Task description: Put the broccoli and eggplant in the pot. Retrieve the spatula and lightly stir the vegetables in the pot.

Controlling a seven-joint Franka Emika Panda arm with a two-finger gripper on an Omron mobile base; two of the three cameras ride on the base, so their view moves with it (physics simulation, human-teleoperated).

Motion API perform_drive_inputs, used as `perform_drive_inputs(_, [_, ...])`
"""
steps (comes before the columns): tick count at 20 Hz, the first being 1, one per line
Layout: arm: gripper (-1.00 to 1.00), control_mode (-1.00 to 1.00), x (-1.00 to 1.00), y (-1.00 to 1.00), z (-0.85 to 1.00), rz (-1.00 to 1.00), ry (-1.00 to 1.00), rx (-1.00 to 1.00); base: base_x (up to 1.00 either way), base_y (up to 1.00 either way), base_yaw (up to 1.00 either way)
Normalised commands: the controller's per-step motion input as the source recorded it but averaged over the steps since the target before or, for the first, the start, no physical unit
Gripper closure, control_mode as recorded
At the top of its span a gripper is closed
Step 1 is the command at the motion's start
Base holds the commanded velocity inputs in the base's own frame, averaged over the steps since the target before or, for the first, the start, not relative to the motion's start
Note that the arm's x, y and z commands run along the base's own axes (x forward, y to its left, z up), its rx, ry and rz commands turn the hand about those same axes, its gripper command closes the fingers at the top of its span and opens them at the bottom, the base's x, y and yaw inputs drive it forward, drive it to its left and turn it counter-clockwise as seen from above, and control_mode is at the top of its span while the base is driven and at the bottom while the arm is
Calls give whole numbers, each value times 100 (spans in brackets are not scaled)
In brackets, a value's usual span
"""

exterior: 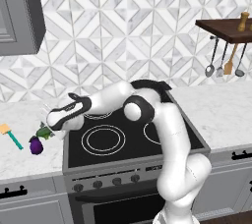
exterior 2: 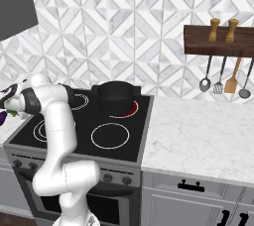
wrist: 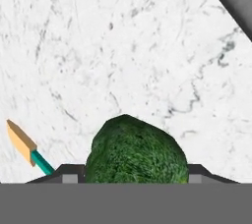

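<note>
First step in hand: claw [exterior: 47,128] pinching the broccoli [wrist: 137,150] left of the stove [exterior: 129,139], just beside the eggplant [exterior: 36,145]. Next: carrying it rightward over to the pot [exterior 2: 116,98]

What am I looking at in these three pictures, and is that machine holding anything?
It is a rendered kitchen with a white robot arm on a driving base. Two pictures come from cameras on the base, behind the arm on either side; the third looks along the gripper itself. The arm reaches left over the marble counter beside the stove. The broccoli sits between the jaws, a dark finger tip at each side, though a firm grip cannot be confirmed. Beside it on the counter lie the purple eggplant and the teal-handled spatula. The black pot waits on a rear burner, which glows red. Utensils hang under a wall shelf.
</note>
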Motion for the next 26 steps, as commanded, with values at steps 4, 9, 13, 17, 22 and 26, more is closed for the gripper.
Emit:
perform_drive_inputs(4, [100, -100, -43, -31, 6, 1, -6, 1, 0, 0, 0])
perform_drive_inputs(9, [100, -100, -100, -99, 74, 0, -11, 9, 0, 0, 0])
perform_drive_inputs(13, [100, -100, -73, -80, 100, 3, -17, 2, 0, 0, 0])
perform_drive_inputs(17, [100, -100, -28, -72, 100, 1, -36, 0, 0, 0, 0])
perform_drive_inputs(22, [100, -100, -2, -61, 100, 0, -23, 0, 0, 0, 0])
perform_drive_inputs(26, [100, -100, 0, -68, 100, 0, 1, 0, 0, 0, 0])
